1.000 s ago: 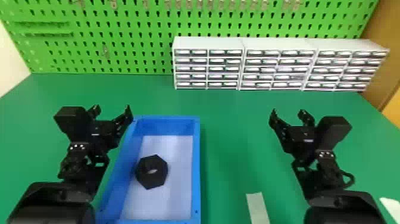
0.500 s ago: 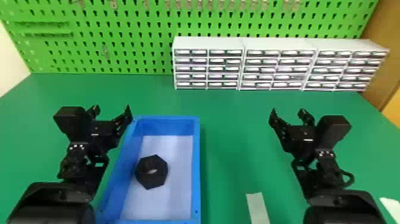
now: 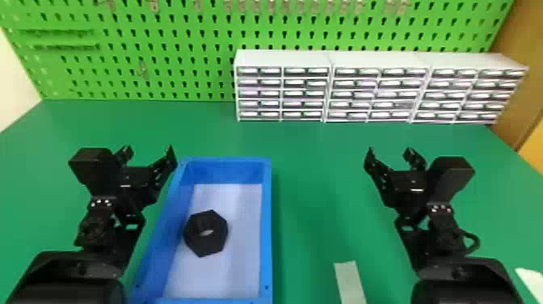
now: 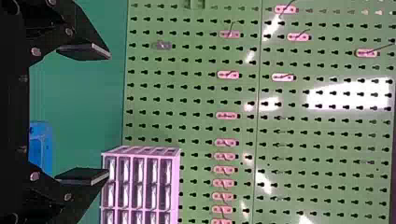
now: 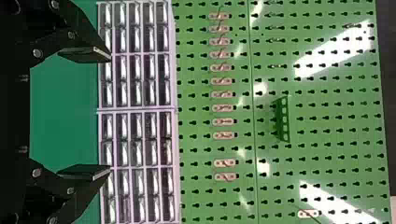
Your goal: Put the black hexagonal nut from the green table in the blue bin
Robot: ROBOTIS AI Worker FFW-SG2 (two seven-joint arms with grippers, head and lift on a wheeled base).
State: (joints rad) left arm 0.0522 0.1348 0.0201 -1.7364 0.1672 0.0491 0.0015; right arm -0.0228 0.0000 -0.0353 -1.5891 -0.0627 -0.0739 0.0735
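1. Spotting the black hexagonal nut (image 3: pixel 216 231) already in the blue bin (image 3: pixel 266 226), flat on the pale floor, left of centre in the frame, just beside the bin's left wall.
2. Finding more bin floor to the nut's right, plus stretches above and below it in the frame.
3. Catching the left gripper (image 3: pixel 148 151) at centre left, near the bin's upper-left corner, fingers wide apart, holding nothing.
4. Over to the right gripper (image 3: pixel 390 153) at centre right, also spread wide with nothing in its grip, well apart from the bin.
5. Seeing a broad stretch of green table (image 3: pixel 315 182) between the bin's right wall and that right gripper, down to a pale strip (image 3: pixel 349 283) at lower right of centre.
6. Running up past the bin's top edge to the white drawer units (image 3: pixel 363 58) and green pegboard (image 3: pixel 182 60), closing off the back.
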